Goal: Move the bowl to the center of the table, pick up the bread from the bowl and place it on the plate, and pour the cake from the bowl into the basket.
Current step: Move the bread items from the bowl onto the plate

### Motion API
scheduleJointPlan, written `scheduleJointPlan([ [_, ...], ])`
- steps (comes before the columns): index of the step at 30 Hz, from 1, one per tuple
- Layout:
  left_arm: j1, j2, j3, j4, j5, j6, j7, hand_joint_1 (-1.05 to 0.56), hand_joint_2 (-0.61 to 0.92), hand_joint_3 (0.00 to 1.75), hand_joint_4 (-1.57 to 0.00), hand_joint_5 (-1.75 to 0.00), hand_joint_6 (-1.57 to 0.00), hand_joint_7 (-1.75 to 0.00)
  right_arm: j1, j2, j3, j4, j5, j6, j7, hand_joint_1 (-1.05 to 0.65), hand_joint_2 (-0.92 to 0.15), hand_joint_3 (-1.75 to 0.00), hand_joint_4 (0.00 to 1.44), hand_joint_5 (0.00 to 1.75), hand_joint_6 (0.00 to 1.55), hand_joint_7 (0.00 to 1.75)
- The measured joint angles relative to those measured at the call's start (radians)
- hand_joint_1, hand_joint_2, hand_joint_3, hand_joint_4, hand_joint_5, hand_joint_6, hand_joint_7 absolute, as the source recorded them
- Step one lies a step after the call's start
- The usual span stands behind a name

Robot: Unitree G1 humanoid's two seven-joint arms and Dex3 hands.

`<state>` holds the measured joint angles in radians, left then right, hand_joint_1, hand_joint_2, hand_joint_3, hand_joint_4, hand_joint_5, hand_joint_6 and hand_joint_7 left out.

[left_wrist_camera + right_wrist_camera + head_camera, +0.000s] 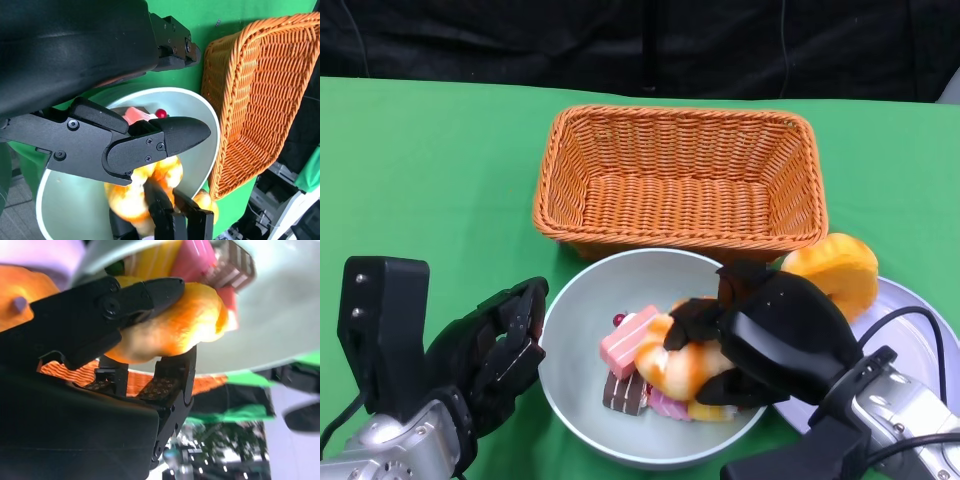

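In the head view we see our right hand [760, 335] reaching into the bowl [582, 300], which stands on the green table [430, 170] just in front of the basket [678, 180]. The fingers [135, 297] of this hand are closed around a piece of bread [682, 368] inside the bowl; the right wrist view shows it well, with the bread [170, 327] pressed between the fingers on one side and the thumb [172, 382] on the other. We cannot tell if the bread is lifted from the bottom of the bowl or lies on it.

Beside the bread, also in the bowl, there are the cake pieces: a pink one [628, 340], a dark brown one [625, 392] and a small red berry [618, 319].

Our left hand [500, 350] is just at the left outer side of the bowl. Its fingers are a little curled and apart, and they hold nothing; from the pictures we cannot say surely if they touch the rim.

A second bread [832, 268] lies on the plate [910, 320], which is on the right of the bowl, partly hidden behind our right arm. The basket has nothing inside.
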<state>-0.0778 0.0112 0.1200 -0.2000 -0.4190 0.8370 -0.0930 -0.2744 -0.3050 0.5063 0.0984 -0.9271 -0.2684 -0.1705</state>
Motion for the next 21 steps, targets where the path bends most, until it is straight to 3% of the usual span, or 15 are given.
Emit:
scheduleJointPlan([
  [3,0.0,0.0,0.002,0.0,-0.001,0.0,0.0,-0.72,0.92,0.69,0.0,-0.35,-0.18,-0.02,0.001,0.013,-0.007,0.003,0.007,-0.03,-0.058,-0.23,-0.53,-0.89,1.01,1.75,0.75,1.69],
  [6,0.0,0.0,0.003,0.0,-0.001,0.0,0.0,-0.73,0.92,0.68,0.0,-0.36,-0.18,-0.02,0.003,0.026,-0.023,0.0,0.011,-0.058,-0.12,-0.21,-0.44,-1.09,1.02,1.75,0.77,1.74],
  [13,0.0,0.002,0.002,0.0,0.0,0.0,0.0,-0.73,0.92,0.68,0.0,-0.34,-0.18,-0.01,0.019,0.035,-0.051,-0.009,0.04,-0.109,-0.208,-0.24,-0.43,-1.22,1.04,1.75,0.79,1.75],
  [21,0.0,0.004,0.004,0.0,-0.002,0.0,0.0,-0.73,0.92,0.69,0.0,-0.32,-0.16,0.0,0.049,0.033,-0.136,-0.072,0.125,-0.168,-0.244,-0.22,-0.28,-1.53,1.05,1.75,0.78,1.75],
])
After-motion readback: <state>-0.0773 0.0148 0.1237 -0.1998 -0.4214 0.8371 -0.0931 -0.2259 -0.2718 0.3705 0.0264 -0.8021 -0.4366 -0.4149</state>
